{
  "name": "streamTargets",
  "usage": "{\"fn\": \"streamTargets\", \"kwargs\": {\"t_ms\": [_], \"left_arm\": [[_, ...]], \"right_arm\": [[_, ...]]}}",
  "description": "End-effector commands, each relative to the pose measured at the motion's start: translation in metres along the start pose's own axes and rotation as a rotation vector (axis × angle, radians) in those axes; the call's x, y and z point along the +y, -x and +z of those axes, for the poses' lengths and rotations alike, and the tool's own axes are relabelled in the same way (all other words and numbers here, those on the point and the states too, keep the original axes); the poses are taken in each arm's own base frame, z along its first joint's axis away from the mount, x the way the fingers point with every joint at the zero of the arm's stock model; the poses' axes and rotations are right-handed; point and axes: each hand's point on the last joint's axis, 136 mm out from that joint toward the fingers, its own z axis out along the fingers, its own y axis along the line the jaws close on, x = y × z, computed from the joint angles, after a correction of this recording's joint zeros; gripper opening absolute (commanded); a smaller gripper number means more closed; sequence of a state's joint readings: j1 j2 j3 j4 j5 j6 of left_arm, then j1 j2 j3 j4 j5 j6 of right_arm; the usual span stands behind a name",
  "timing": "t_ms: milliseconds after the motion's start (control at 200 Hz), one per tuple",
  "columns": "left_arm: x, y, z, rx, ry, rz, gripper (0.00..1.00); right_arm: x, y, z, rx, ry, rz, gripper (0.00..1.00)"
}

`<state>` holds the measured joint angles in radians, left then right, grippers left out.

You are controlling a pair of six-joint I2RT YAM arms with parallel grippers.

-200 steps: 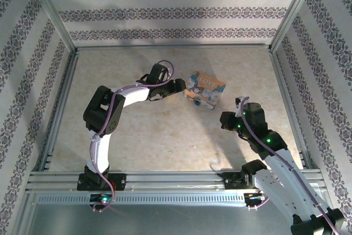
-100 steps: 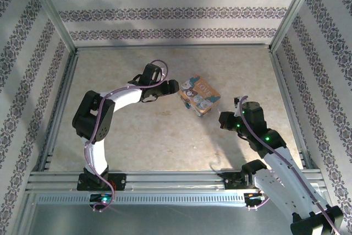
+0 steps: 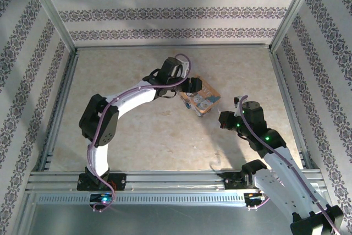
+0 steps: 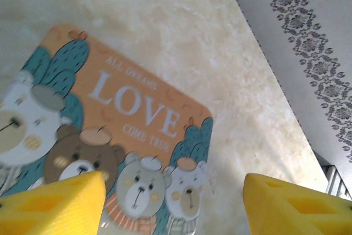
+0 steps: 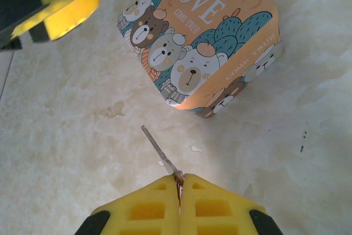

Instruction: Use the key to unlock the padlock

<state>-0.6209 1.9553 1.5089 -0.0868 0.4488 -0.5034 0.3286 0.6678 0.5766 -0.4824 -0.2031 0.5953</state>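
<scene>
While the pale, marbled table [image 3: 137,147] sits boxed in by patterned walls [image 3: 165,12] on three sides, with an aluminium rail [image 3: 176,180] along its near edge, the two arms meet just right of its centre. The left arm [image 3: 132,98] curves in from the near left corner, and the right arm [image 3: 275,155] reaches up from the near right corner. Between them a box [image 3: 202,98] lies flat on the table, its orange face with "LOVE" and cartoon bears turned up. The left gripper [image 3: 190,86] hangs over the box's far left side and covers part of it in the top view. Its jaws stand well apart: one yellow finger [image 4: 52,202] is over the bears and the other is over bare table past the box's edge. The right gripper [image 5: 180,182] is just beside the box's near right corner, clenched on the key [image 5: 159,152]. The key's thin silvery shaft juts toward that corner with its tip clear of the box.
</scene>
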Motion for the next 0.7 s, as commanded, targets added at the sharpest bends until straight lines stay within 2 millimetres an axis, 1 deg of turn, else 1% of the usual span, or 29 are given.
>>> {"fn": "streamTargets", "kwargs": {"t_ms": [0,145,270,370,490,590,700], "left_arm": [[0.012,-0.018,0.018,0.095,0.029,0.011,0.67],[0.024,-0.021,0.035,0.14,0.068,0.029,0.67],[0.04,-0.025,0.038,0.174,0.136,0.037,0.67],[0.051,-0.029,0.032,0.177,0.172,0.026,0.68],[0.063,-0.042,0.022,0.179,0.186,-0.006,0.68],[0.076,-0.056,0.01,0.182,0.213,-0.038,0.68],[0.088,-0.064,-0.007,0.163,0.24,-0.077,0.69]], "right_arm": [[0.009,0.012,-0.009,-0.037,0.029,0.001,0.0],[0.007,0.01,-0.01,-0.04,0.025,0.003,0.0],[0.007,0.01,-0.011,-0.038,0.022,0.0,0.0],[0.006,0.009,-0.011,-0.033,0.02,0.0,0.0],[0.006,0.007,-0.008,-0.023,0.02,0.0,0.0],[0.008,0.006,-0.005,-0.007,0.032,-0.001,0.0],[0.01,0.005,-0.001,0.006,0.043,0.002,0.0]]}}
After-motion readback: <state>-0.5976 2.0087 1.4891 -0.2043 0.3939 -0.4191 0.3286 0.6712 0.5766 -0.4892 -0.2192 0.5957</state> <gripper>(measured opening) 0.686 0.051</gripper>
